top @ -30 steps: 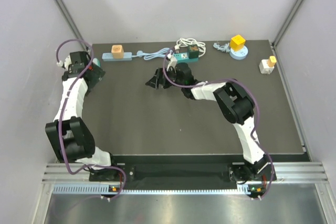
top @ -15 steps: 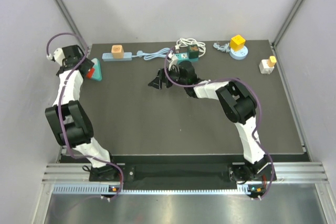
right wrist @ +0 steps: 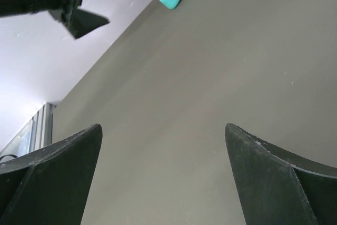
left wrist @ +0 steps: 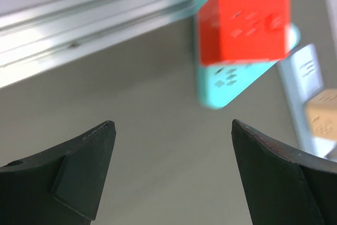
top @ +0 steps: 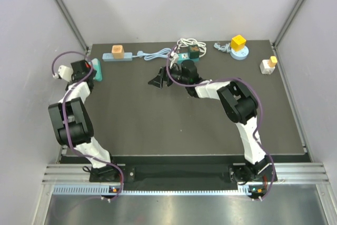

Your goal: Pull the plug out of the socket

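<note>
Points the left gripper [left wrist: 172,125] at the red plug [left wrist: 244,22], seated in the teal socket [left wrist: 226,80] by the far left edge of the table [top: 158,125] — jaws wide, empty, likely to straddle it. Holds the right gripper [right wrist: 163,130] mid-table, equally spread and empty — clear of the approach.

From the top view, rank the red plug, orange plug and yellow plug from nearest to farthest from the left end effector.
1. Red plug, at the left edge, beside the left end effector.
2. Orange plug, far edge, left part.
3. Yellow plug, far edge, right part.
</note>
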